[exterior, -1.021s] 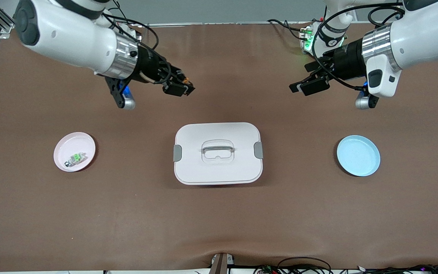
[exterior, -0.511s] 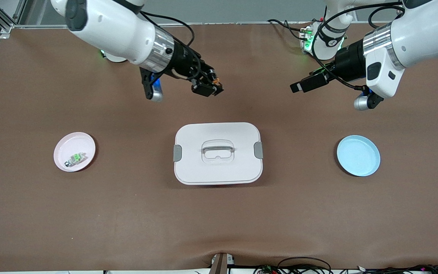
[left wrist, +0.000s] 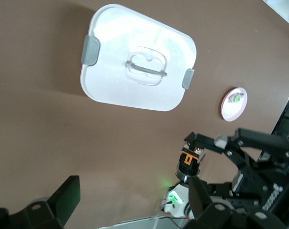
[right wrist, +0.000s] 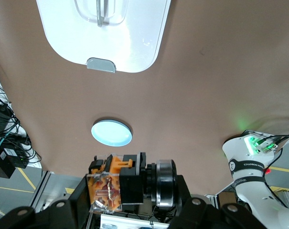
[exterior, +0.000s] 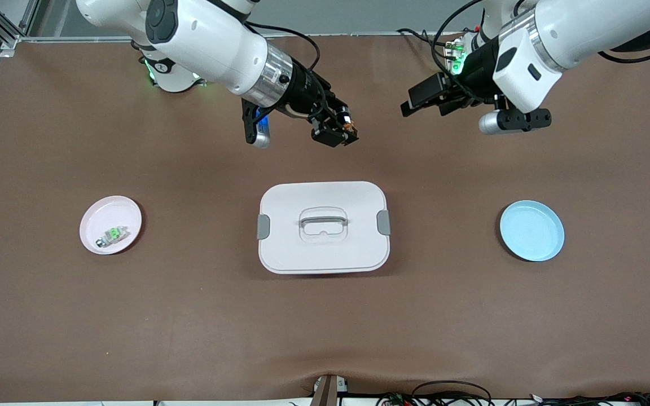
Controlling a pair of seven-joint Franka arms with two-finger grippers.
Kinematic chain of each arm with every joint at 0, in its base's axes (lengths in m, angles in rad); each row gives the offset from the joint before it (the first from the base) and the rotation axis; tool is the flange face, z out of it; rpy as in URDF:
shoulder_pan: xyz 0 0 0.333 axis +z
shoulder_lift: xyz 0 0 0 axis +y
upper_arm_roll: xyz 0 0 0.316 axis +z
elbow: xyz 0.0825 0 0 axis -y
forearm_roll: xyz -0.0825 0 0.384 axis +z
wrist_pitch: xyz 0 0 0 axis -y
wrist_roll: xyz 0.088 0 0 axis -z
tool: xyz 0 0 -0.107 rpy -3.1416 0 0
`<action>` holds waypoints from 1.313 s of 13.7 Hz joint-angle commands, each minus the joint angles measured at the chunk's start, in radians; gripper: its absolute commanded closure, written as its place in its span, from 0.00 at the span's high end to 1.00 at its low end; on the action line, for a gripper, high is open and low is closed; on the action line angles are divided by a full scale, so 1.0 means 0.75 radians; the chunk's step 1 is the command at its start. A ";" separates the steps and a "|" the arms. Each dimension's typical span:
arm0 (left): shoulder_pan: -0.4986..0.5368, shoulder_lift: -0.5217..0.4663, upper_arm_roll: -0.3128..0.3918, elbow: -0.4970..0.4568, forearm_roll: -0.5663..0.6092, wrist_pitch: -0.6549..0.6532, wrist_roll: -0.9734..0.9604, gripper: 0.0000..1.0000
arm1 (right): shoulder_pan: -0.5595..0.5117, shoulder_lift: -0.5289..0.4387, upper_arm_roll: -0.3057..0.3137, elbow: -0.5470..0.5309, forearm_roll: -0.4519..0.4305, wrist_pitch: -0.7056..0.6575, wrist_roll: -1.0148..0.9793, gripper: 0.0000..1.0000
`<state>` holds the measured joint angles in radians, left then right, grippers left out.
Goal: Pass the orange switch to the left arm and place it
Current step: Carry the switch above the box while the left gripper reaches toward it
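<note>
Gripping the orange switch (exterior: 347, 125), right hand (exterior: 341, 133) faces left hand (exterior: 415, 101).

Both arms (exterior: 212, 39) have big white rounded shells, with a shiny silver ring at the wrist and then black parts going to a black two-finger gripper: the right gripper (exterior: 339, 131) and the left gripper (exterior: 418, 100). Thin black cables run in loops along each wrist, and a small silver-grey camera unit hangs under each wrist; the right one shows a blue light. The round white bases (exterior: 170, 76) carry a black joint band and glow green.
</note>
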<state>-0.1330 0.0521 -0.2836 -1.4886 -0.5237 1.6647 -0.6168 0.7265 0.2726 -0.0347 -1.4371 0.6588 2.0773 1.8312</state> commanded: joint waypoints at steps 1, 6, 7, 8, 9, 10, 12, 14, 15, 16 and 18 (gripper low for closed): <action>0.010 -0.035 -0.006 -0.013 0.017 0.006 0.139 1.00 | 0.015 0.003 -0.015 0.010 0.026 0.030 0.066 0.16; 0.014 -0.026 -0.008 -0.022 -0.067 0.073 0.305 0.93 | 0.017 0.005 -0.015 0.008 0.026 0.030 0.068 0.16; 0.014 -0.026 -0.008 -0.038 -0.111 0.089 0.333 0.90 | 0.017 0.005 -0.015 0.008 0.026 0.030 0.068 0.16; 0.014 -0.028 -0.006 -0.064 -0.140 0.112 0.352 0.90 | 0.017 0.005 -0.015 0.010 0.026 0.028 0.066 0.16; 0.014 -0.035 -0.006 -0.089 -0.142 0.124 0.380 0.90 | 0.017 0.003 -0.015 0.010 0.026 0.028 0.066 0.16; 0.014 -0.037 -0.008 -0.107 -0.148 0.145 0.415 0.90 | 0.015 0.005 -0.015 0.008 0.026 0.028 0.066 0.16; 0.010 -0.035 -0.008 -0.130 -0.171 0.181 0.448 0.89 | 0.015 0.005 -0.015 0.008 0.026 0.026 0.066 0.16; 0.006 -0.031 -0.012 -0.158 -0.222 0.236 0.483 0.85 | 0.015 0.005 -0.015 0.008 0.026 0.026 0.064 0.16; 0.008 -0.033 -0.033 -0.179 -0.246 0.277 0.503 0.83 | 0.015 0.005 -0.015 0.008 0.026 0.026 0.064 0.16; 0.010 -0.033 -0.051 -0.203 -0.249 0.318 0.520 0.82 | 0.015 0.005 -0.015 0.008 0.026 0.026 0.064 0.16; 0.008 -0.035 -0.068 -0.253 -0.257 0.388 0.552 0.81 | 0.015 0.005 -0.015 0.008 0.026 0.026 0.064 0.16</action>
<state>-0.1324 0.0447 -0.3170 -1.6279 -0.6891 1.9003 -0.2404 0.7268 0.2737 -0.0363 -1.4370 0.6608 2.0909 1.8676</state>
